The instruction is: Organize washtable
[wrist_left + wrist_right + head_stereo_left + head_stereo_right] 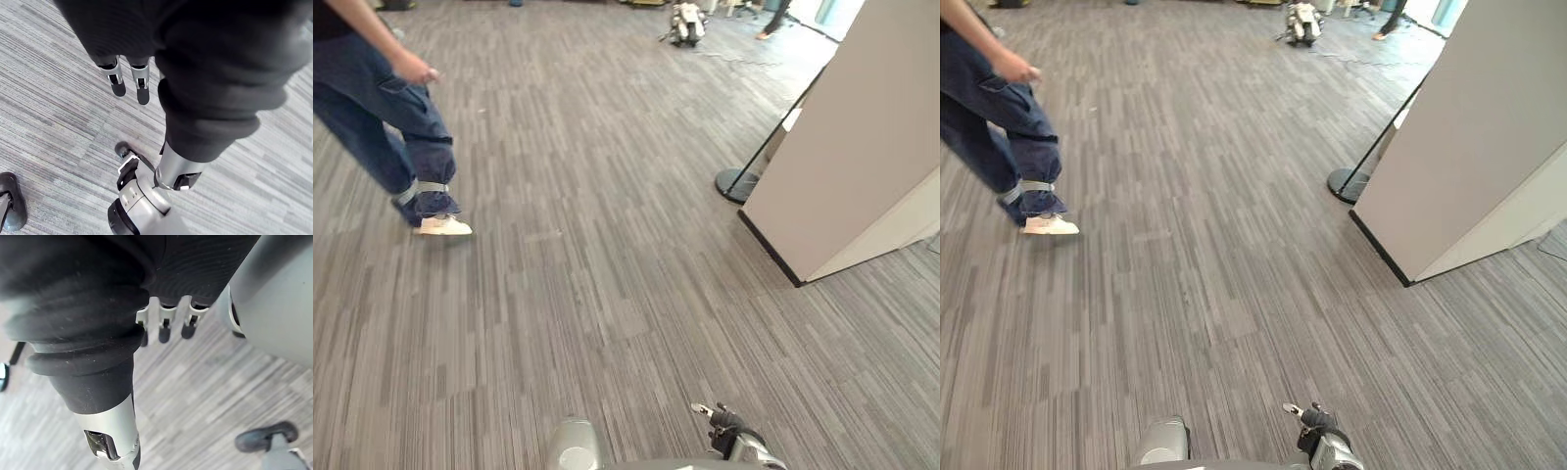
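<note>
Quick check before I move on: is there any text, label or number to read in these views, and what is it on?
No text can be read.
White sheet at the partition edge: too small to tell whether it carries print.
Partition face: blank.
Carpet: no signs or markings.

Grey striped carpet [607,294], white partition [857,147]
</note>
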`<state>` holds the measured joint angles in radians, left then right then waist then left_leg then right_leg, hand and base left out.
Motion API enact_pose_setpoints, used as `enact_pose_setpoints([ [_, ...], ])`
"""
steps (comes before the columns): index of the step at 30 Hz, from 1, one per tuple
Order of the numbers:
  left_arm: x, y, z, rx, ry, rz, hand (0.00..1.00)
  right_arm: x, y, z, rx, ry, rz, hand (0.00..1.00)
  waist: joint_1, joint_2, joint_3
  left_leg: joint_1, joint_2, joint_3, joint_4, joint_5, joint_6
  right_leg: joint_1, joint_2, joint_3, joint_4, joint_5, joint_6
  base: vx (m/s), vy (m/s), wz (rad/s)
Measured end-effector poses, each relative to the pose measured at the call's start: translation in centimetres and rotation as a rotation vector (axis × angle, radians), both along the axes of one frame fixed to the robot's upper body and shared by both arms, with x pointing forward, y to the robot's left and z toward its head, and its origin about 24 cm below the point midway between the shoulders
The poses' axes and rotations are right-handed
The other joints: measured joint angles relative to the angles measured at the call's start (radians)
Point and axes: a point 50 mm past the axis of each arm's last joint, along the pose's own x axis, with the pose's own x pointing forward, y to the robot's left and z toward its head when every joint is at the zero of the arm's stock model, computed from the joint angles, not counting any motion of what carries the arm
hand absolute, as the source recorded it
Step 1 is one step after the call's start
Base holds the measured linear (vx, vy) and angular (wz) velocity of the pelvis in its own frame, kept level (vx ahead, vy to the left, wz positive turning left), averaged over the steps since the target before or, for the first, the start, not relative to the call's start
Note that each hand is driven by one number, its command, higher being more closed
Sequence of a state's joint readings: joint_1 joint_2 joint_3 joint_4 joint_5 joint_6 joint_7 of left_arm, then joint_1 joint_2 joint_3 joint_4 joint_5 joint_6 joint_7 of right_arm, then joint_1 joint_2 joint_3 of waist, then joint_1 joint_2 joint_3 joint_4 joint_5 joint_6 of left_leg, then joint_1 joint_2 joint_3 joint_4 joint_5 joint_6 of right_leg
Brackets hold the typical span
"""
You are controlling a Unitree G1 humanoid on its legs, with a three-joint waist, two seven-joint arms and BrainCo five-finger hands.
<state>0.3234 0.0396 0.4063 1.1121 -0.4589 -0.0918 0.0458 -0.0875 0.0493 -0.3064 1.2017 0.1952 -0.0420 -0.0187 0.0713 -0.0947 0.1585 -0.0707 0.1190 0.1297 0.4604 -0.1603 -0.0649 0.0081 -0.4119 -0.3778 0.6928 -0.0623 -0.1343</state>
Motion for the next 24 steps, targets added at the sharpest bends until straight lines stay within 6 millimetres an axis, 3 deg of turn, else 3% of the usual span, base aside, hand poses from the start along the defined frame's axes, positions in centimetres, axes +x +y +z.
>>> enact_pose_setpoints([
  [1,-0.3,-0.2,0.0,-0.007,0.013,-0.015,0.00,0.2,-0.8,0.1,-0.017,-0.012,-0.014,0.00,-0.006,0.025,0.021,0.099,-0.026,0.018,-0.007,-0.014,0.025,-0.014,-0.071,0.012,0.110,0.165,-0.060,0.33,0.253,-0.48],
  [2,-0.1,-0.8,-0.1,-0.021,0.019,-0.057,0.00,0.2,-1.8,0.3,-0.042,-0.028,-0.033,0.00,-0.022,0.058,0.031,0.180,-0.034,0.013,-0.031,-0.039,0.069,-0.020,-0.103,0.038,0.212,0.263,-0.032,0.29,0.243,-0.29],
  [3,0.1,-0.7,-0.1,-0.017,0.017,-0.075,0.00,0.3,-2.2,0.4,-0.049,-0.040,-0.046,0.00,-0.028,0.064,0.031,0.222,-0.039,0.011,-0.061,-0.052,0.089,-0.036,-0.116,0.039,0.289,0.233,-0.003,0.24,0.265,0.18],
  [4,1.3,-0.1,-0.1,0.007,-0.004,-0.121,0.00,0.4,-2.4,0.5,-0.058,-0.055,-0.048,0.00,-0.035,0.070,0.026,0.281,-0.049,0.005,-0.124,-0.056,0.090,-0.073,-0.126,0.039,0.390,0.170,0.049,0.25,0.200,0.48],
  [5,2.5,0.2,0.0,0.019,-0.028,-0.157,0.00,0.4,-2.6,0.7,-0.068,-0.071,-0.046,0.00,-0.043,0.067,0.025,0.309,-0.050,0.003,-0.180,-0.058,0.092,-0.102,-0.117,0.008,0.403,0.136,0.058,0.33,0.173,0.64],
  [6,3.9,0.2,0.0,0.023,-0.051,-0.208,0.00,0.9,-2.5,0.9,-0.067,-0.100,-0.032,0.00,-0.050,0.059,0.031,0.351,-0.052,0.002,-0.271,-0.065,0.092,-0.156,-0.083,-0.044,0.348,0.065,0.102,0.36,0.080,0.39],
  [7,4.4,0.2,0.0,0.023,-0.057,-0.223,0.00,1.2,-2.4,1.0,-0.066,-0.107,-0.022,0.00,-0.050,0.052,0.043,0.364,-0.052,0.007,-0.288,-0.064,0.090,-0.167,-0.060,-0.065,0.301,0.034,0.129,0.29,0.024,0.10],
  [9,4.6,0.3,0.0,0.025,-0.060,-0.252,0.00,1.2,-2.3,0.9,-0.068,-0.098,-0.009,0.00,-0.054,0.048,0.057,0.385,-0.045,0.020,-0.310,-0.087,0.099,-0.171,0.019,-0.190,0.026,0.004,0.136,0.21,-0.070,-0.20],
  [10,4.7,0.3,0.0,0.028,-0.061,-0.266,0.00,1.3,-2.4,0.9,-0.071,-0.097,-0.006,0.00,-0.054,0.048,0.058,0.381,-0.043,0.025,-0.311,-0.109,0.097,-0.172,0.045,-0.218,-0.080,0.014,0.148,0.16,-0.103,-0.24],
  [11,4.8,0.6,0.1,0.032,-0.059,-0.287,0.00,1.0,-2.6,0.8,-0.074,-0.082,-0.001,0.00,-0.043,0.039,0.061,0.377,-0.051,0.036,-0.303,-0.142,0.087,-0.176,0.097,-0.255,-0.296,0.054,0.183,0.12,-0.075,-0.20],
  [13,4.7,0.7,0.1,0.039,-0.052,-0.303,0.00,-0.1,-3.1,0.4,-0.075,-0.036,-0.013,0.00,-0.040,0.028,0.061,0.375,-0.061,0.030,-0.259,-0.203,0.067,-0.176,0.140,-0.262,-0.438,0.078,0.185,0.30,-0.129,0.02],
  [14,4.6,0.2,0.0,0.026,-0.053,-0.274,0.00,-1.1,-3.5,0.2,-0.083,-0.015,-0.027,0.00,-0.048,0.039,0.057,0.388,-0.043,0.007,-0.220,-0.253,0.054,-0.168,0.157,-0.266,-0.406,0.121,0.101,0.48,-0.150,0.24],
  [15,4.0,-0.1,-0.1,0.017,-0.040,-0.266,0.00,-1.3,-4.0,0.2,-0.098,-0.016,-0.040,0.00,-0.052,0.065,0.048,0.393,-0.025,0.009,-0.193,-0.262,0.037,-0.169,0.171,-0.273,-0.376,0.111,0.088,0.53,-0.102,0.13],
  [16,3.5,-0.4,-0.2,0.011,-0.030,-0.238,0.00,-1.0,-4.2,0.4,-0.100,-0.020,-0.042,0.00,-0.056,0.085,0.039,0.320,0.011,-0.015,-0.015,-0.265,0.033,-0.171,0.188,-0.281,-0.336,0.070,0.078,0.55,-0.106,-0.25],
  [17,3.6,-0.7,-0.2,0.011,-0.033,-0.215,0.00,-0.7,-4.3,0.5,-0.104,-0.026,-0.040,0.00,-0.054,0.092,0.037,0.203,0.040,-0.052,0.237,-0.197,-0.002,-0.166,0.216,-0.272,-0.329,0.038,0.078,0.47,-0.108,-0.42],
  [18,3.5,-0.9,-0.2,0.007,-0.030,-0.210,0.00,-0.5,-4.3,0.5,-0.107,-0.029,-0.039,0.00,-0.051,0.101,0.034,0.148,0.057,-0.065,0.348,-0.140,-0.050,-0.162,0.236,-0.261,-0.328,0.024,0.077,0.45,-0.089,-0.78],
  [19,2.9,-1.4,-0.3,-0.012,-0.012,-0.207,0.00,-0.3,-4.4,0.6,-0.116,-0.031,-0.032,0.00,-0.044,0.114,0.030,0.074,0.085,-0.084,0.522,0.000,-0.151,-0.149,0.265,-0.218,-0.329,0.000,0.073,0.47,0.028,-0.85],
  [20,2.9,-1.5,-0.4,-0.015,-0.009,-0.206,0.00,0.1,-4.2,0.7,-0.116,-0.041,-0.025,0.00,-0.035,0.114,0.030,0.023,0.108,-0.079,0.629,0.033,-0.171,-0.139,0.283,-0.194,-0.329,-0.018,0.069,0.56,0.088,-1.06],
  [21,3.2,-1.2,-0.3,-0.008,-0.016,-0.209,0.00,0.2,-3.9,0.7,-0.105,-0.038,-0.027,0.00,-0.029,0.113,0.030,-0.058,0.154,-0.037,0.744,-0.016,-0.123,-0.105,0.305,-0.161,-0.344,-0.033,0.077,0.46,0.099,-0.74],
  [22,3.2,-1.0,-0.3,-0.003,-0.016,-0.208,0.00,0.2,-3.7,0.6,-0.098,-0.035,-0.029,0.00,-0.028,0.106,0.031,-0.080,0.168,-0.021,0.753,-0.044,-0.103,-0.088,0.309,-0.150,-0.357,-0.033,0.080,0.50,0.148,-0.71],
  [24,3.1,-0.5,-0.2,0.016,-0.015,-0.172,0.00,0.8,-2.3,0.6,-0.060,-0.039,-0.024,0.00,-0.022,0.069,0.034,-0.116,0.199,0.021,0.560,-0.124,-0.027,-0.024,0.297,-0.101,-0.404,-0.012,0.119,0.39,0.162,-0.56],
])
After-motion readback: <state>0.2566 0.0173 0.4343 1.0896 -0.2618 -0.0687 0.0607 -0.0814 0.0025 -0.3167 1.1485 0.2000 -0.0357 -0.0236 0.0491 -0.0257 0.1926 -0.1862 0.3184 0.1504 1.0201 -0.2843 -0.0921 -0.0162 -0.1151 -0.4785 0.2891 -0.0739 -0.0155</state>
